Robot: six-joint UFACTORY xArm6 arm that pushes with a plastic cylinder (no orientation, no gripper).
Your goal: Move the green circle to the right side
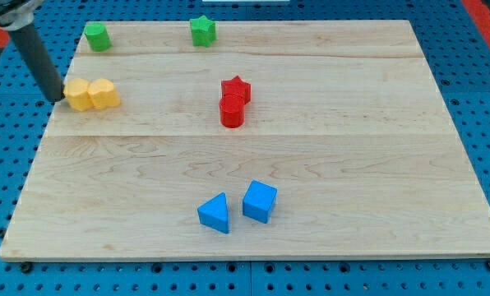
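Rod (35, 49) is leaning in from upper left, my tip (57, 98) sitting just left of the yellow blocks (91, 94), below the green circle (96, 36); no jaws, just bare rod.

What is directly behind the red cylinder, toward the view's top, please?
A red star block sits right behind the red cylinder, touching it as far as the view shows. The cylinder covers the star's lower edge, so that part cannot be seen.

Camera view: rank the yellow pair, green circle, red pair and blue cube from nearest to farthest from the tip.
Tip at the view's left.
1. Yellow pair, just to its right.
2. Green circle, top left.
3. Red pair, centre.
4. Blue cube, bottom centre.
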